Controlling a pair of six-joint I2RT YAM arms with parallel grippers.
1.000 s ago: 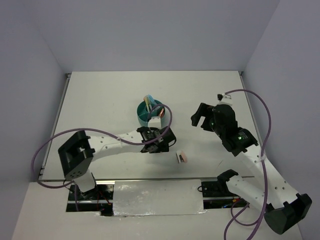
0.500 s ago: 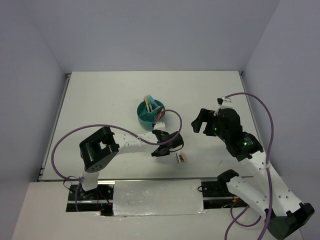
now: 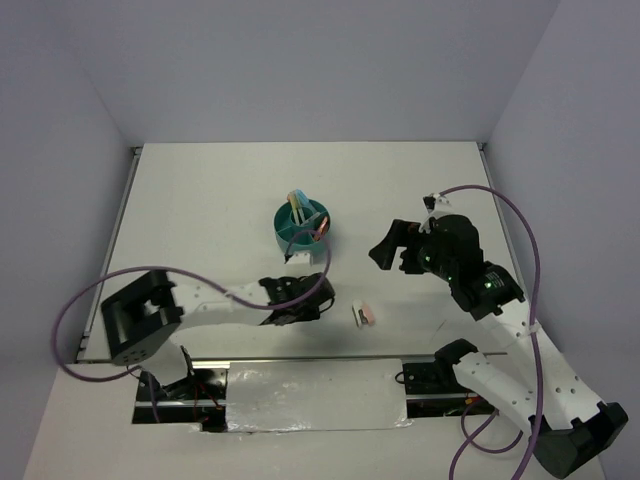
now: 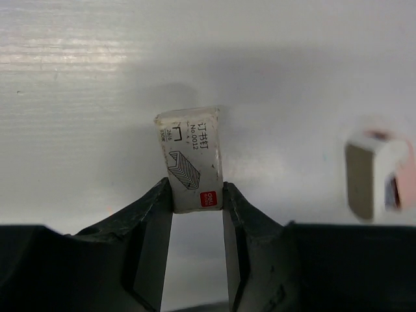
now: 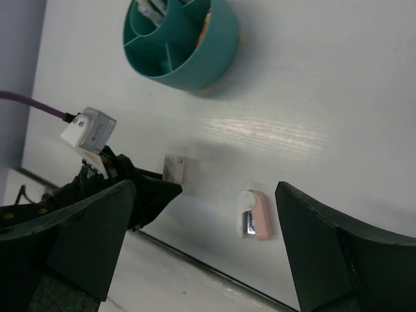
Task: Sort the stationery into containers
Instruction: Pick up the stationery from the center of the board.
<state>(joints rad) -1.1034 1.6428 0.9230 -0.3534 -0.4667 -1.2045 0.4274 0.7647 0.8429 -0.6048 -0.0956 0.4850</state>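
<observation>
A small white staple box (image 4: pixel 192 162) sits low in the centre of the left wrist view, pinched at its near end by the left gripper (image 4: pixel 197 195), whose jaws are narrowed onto its sides; whether the box rests on the tabletop (image 3: pixel 200 200) I cannot tell. To its right, apart from it, a white and pink piece (image 4: pixel 376 171) lies on the tabletop. The teal bowl (image 3: pixel 290 240) stands at the centre of the top view, above the left gripper, with pens (image 3: pixel 297 205) standing in it. The right gripper (image 3: pixel 390 240) hangs to the right of the bowl, jaws wide and holding nothing.
</observation>
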